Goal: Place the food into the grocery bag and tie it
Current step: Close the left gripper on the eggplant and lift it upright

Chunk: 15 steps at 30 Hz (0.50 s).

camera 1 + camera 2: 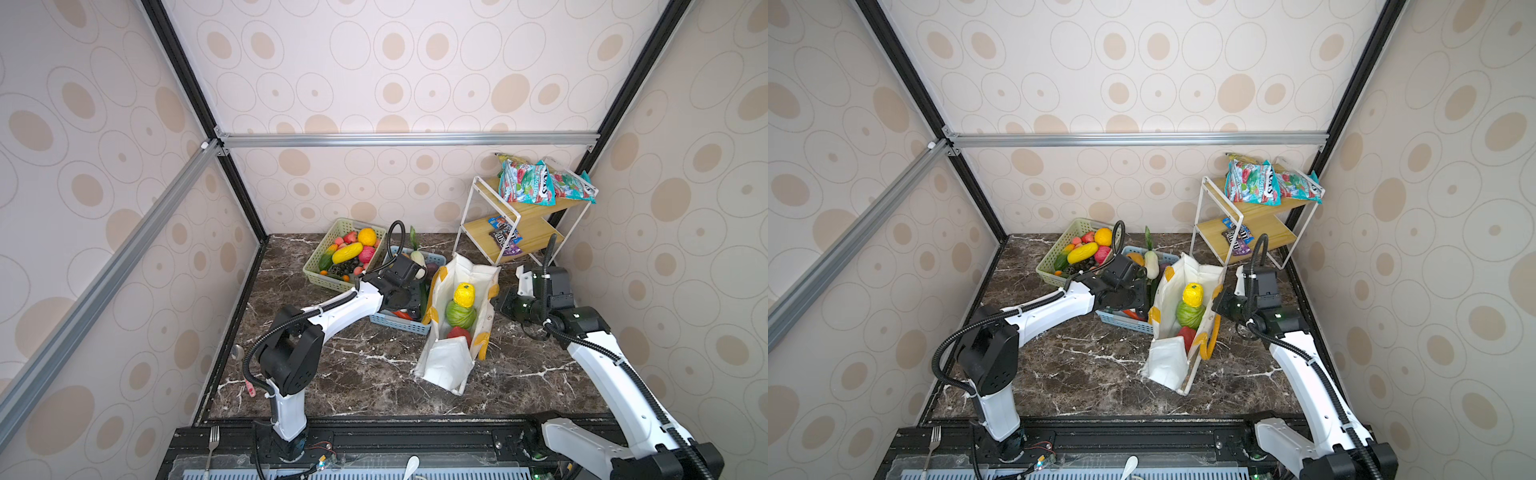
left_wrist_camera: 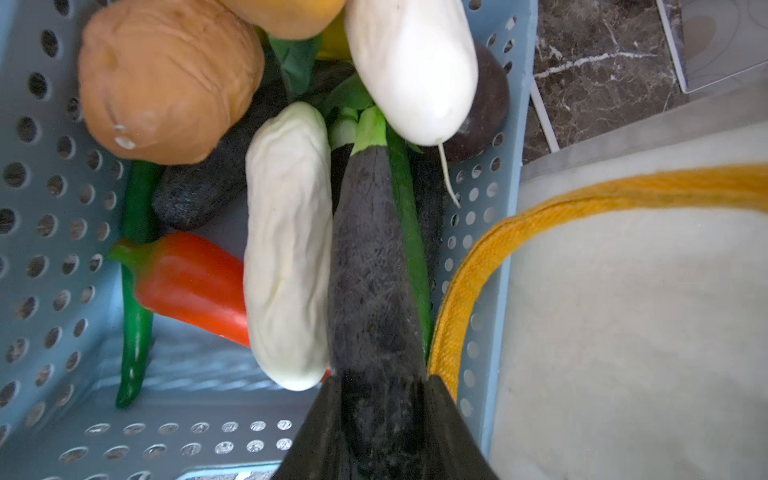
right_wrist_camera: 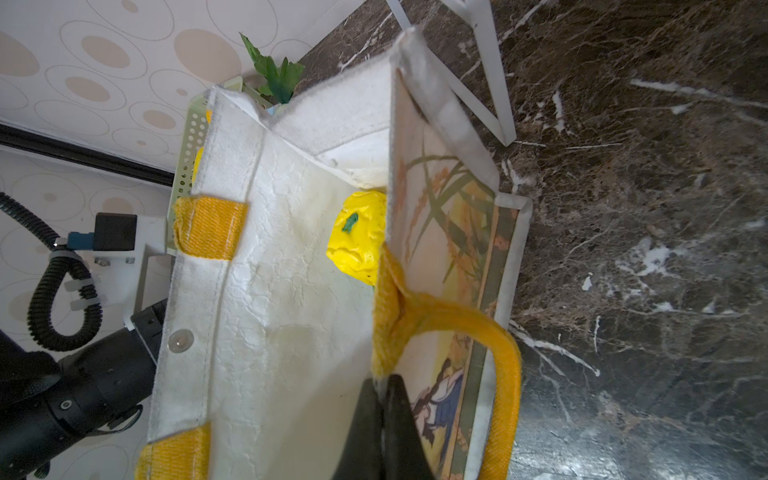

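The white grocery bag [image 1: 446, 368] [image 1: 1167, 361] stands open mid-table with yellow-orange handles. Inside lie a yellow knobbly fruit [image 1: 464, 294] [image 3: 361, 241], a green cabbage [image 1: 460, 314] and a red piece [image 1: 459, 333]. My right gripper [image 3: 382, 378] [image 1: 496, 305] is shut on the bag's right rim beside a handle. My left gripper [image 2: 382, 380] reaches into the light blue basket [image 2: 50, 208] and is shut on a dark purple eggplant [image 2: 370, 270]. Around it lie a white radish [image 2: 415, 66], a wrinkled white vegetable [image 2: 286, 249], a red pepper [image 2: 191, 282], a green chili [image 2: 135, 291] and a brown potato [image 2: 166, 79].
A pale green basket [image 1: 318, 279] of fruit sits at the back left, touching the blue basket [image 1: 399, 327]. A white-framed wooden shelf [image 1: 528, 224] with snack packets [image 1: 528, 183] stands at the back right. One bag handle [image 2: 457, 299] hangs against the blue basket. A fork [image 1: 212, 440] lies on the front rail.
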Available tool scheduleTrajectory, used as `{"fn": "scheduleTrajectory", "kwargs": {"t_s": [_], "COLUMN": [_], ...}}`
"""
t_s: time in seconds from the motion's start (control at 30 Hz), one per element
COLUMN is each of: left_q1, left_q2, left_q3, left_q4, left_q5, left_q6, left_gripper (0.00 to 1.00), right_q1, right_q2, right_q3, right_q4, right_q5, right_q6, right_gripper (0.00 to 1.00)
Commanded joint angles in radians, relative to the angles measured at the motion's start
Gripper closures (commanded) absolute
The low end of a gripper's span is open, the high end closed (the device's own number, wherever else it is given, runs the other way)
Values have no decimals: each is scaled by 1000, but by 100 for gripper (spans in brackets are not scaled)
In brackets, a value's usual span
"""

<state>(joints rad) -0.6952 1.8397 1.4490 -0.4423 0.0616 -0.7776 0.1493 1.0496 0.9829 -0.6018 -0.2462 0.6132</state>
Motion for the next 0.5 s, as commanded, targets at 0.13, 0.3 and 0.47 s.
{"fn": "scheduleTrajectory", "kwargs": {"t_s": [0.13, 0.3, 0.47], "left_q1": [25, 40, 55], "left_q2": [-73, -104, -131], "left_q3": [102, 109, 110], "left_q4": [-33, -35, -32], "left_q5": [-16, -14, -20], "left_q6": [32, 30, 42], "left_gripper": [69, 69, 69], "right_q1": [9, 10, 12], "right_q2": [0, -1, 1], "right_q3": [5, 5, 7], "right_q4": [-6, -6, -5], "right_q5": [-2, -1, -1], "right_q6": [3, 2, 5], "right_gripper": [100, 100, 100]}}
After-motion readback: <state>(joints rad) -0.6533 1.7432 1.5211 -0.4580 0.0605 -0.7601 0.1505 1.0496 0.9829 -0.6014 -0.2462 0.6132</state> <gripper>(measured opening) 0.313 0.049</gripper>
